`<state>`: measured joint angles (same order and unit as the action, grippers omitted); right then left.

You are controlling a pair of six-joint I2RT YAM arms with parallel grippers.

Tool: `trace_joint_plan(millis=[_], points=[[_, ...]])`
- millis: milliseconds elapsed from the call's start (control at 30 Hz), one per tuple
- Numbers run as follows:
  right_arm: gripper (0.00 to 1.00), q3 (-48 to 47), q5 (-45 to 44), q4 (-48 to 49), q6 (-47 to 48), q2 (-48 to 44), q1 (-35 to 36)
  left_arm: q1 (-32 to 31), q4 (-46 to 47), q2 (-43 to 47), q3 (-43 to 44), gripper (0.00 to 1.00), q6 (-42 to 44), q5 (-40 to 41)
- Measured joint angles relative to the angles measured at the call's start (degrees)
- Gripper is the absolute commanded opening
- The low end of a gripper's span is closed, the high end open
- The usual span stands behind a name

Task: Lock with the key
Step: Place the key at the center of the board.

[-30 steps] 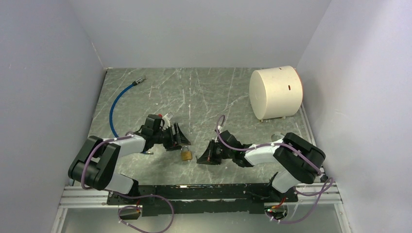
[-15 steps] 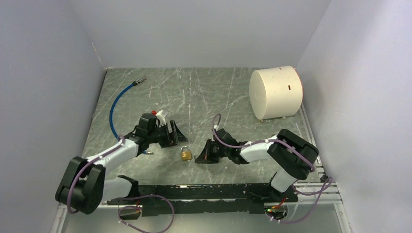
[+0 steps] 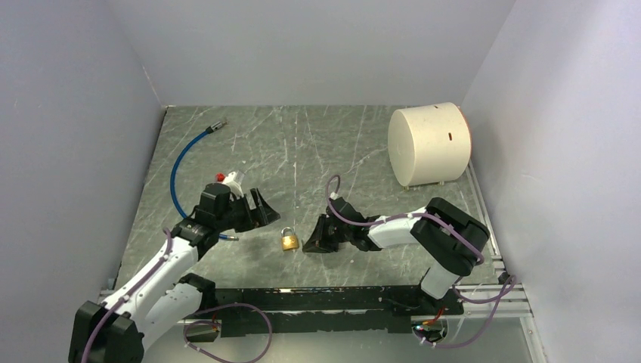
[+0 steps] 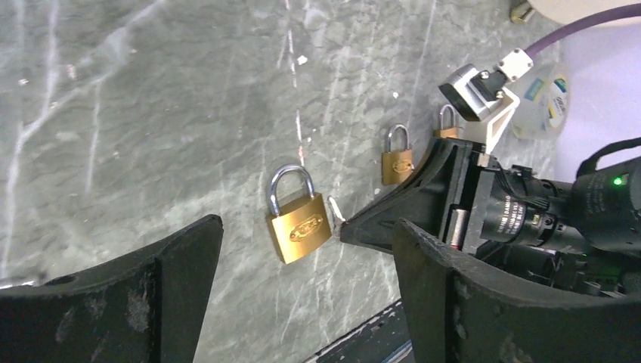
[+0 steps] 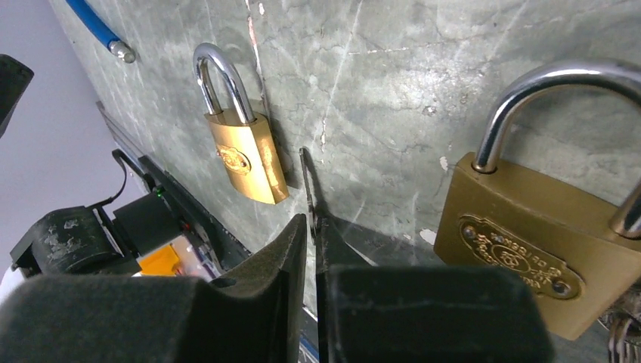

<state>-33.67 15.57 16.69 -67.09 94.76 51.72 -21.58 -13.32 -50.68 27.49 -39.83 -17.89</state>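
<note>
A: Right wrist view: found right gripper pinched to a slit on key, tip just beside padlock.
B: Overhead: cannot make out key. Found left gripper spread wide, empty, near padlock. Spotted second padlock only from wrists.

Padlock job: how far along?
Done: the right gripper has the key pinched. In hand: the key lies beside the padlock, not inserted; the left gripper hangs open, clear of it. Left: insert and turn.
</note>
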Motion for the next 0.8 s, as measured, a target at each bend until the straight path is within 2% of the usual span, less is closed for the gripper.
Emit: trace_joint_plan(millis=[200, 433, 800], points=[[0.24, -0.24, 0.07, 0.07, 0.0, -0.04, 0.0, 0.0, -3.67, 2.89, 0.0, 0.87, -0.17, 3.45], [0.4, -0.46, -1.22, -2.01, 0.68, -2.14, 0.0, 0.0, -9.68, 6.27, -0.02, 0.92, -2.82, 10.8], [0.43, -0.48, -4.83, -6.97, 3.3, -7.74, 0.0, 0.0, -23.06, 7.61, 1.33, 0.94, -9.94, 25.03]])
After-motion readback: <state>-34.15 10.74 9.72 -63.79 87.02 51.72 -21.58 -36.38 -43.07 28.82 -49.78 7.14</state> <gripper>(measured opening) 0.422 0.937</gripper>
